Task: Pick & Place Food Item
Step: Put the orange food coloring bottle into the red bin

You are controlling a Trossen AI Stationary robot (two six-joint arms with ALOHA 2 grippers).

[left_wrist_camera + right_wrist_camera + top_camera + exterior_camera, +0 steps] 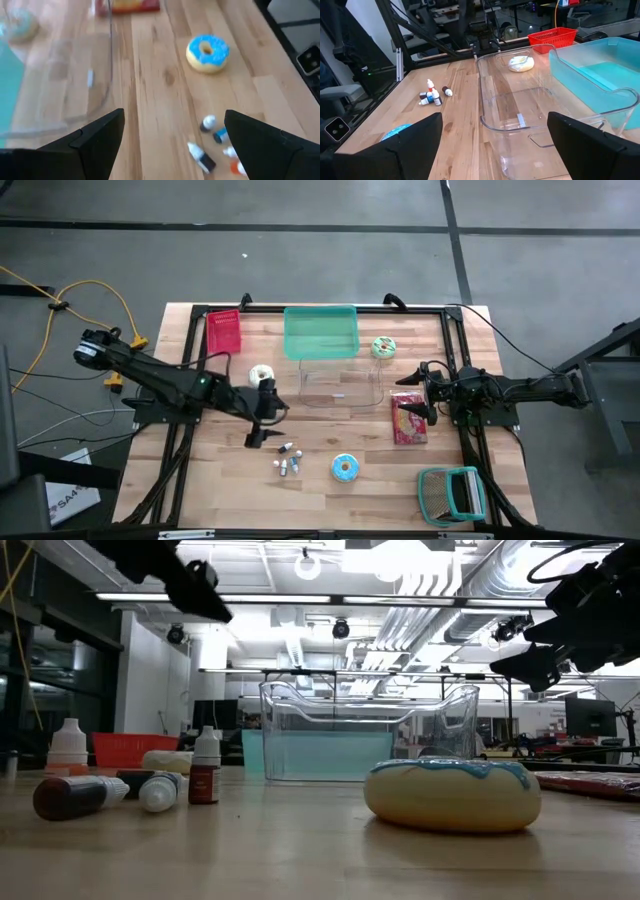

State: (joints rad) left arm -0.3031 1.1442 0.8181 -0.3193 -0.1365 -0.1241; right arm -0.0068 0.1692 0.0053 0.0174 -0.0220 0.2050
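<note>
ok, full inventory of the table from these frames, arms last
Clear bin: 1, transparent, table centre
Teal bin: 1, teal, far edge, behind clear bin
Red basket: 1, red, far left
White donut: 1, cream, left of clear bin
Green donut: 1, green-frosted, right of teal bin
Blue donut: 1, blue-frosted, near centre
Small bottles: cluster, mixed colours, left of blue donut
Snack packet: 1, red, right side
Dish rack: 1, teal, near right corner
Left gripper: open, above bottles
Right gripper: open, above packet

Left gripper [268, 412], right gripper [428, 392] raised, jaws wide apart.
</note>
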